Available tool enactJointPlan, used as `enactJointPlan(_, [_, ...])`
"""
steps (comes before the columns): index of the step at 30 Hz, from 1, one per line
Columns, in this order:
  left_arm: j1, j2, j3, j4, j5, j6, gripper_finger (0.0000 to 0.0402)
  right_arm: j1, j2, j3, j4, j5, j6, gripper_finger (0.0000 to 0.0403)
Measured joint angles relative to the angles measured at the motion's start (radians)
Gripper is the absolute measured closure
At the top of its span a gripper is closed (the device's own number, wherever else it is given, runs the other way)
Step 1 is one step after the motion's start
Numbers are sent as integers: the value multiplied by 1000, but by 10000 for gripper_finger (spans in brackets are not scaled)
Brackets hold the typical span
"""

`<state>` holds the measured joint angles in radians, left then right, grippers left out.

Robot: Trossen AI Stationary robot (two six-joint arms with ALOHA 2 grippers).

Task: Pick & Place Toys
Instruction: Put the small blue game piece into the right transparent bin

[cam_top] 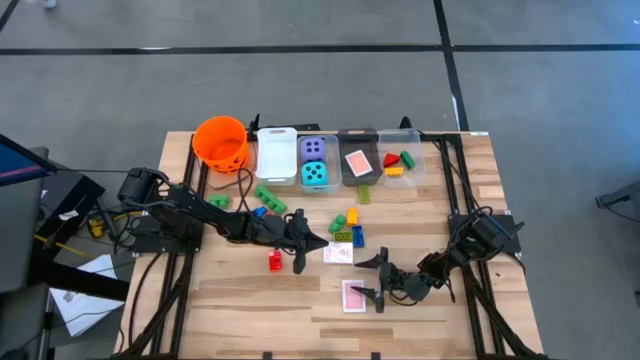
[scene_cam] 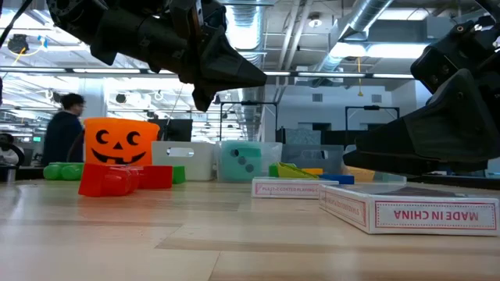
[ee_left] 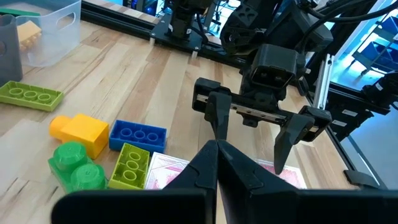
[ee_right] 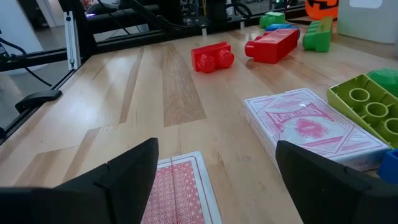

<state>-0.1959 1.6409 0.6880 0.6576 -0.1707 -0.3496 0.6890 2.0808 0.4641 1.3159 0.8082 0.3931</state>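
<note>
Right gripper at 5 o'clock on wooden counter, jaws apart, straddling flat pink-backed card box, not yet gripping. Risk: thin box slipping from jaws. Left gripper at centre, jaws together, near red plastic brick.

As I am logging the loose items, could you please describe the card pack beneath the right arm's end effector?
The pink-backed card pack is a flat rectangular box, apparently cardboard, with a patterned pink face, white border and printed side. It lies flat on the wooden table, near its front edge. The right end effector hangs open above its edge, not visibly touching it.
</note>
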Motion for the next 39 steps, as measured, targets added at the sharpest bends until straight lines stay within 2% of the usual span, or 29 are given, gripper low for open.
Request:
enactJointPlan(10, [0,0,0,-16,0,0,402,-5,0,0,-3,0,0,85])
enactJointPlan(25, [-2,0,0,-204,-1,21,402,-17,0,0,-3,0,0,85])
enactJointPlan(28, [-2,0,0,-240,-33,122,402,-24,0,0,-3,0,0,85])
enactJointPlan(34, [3,0,0,-207,-141,395,402,-24,0,0,-3,0,3,85])
enactJointPlan(39, [32,0,0,-206,-152,622,401,-31,0,0,-3,0,3,85])
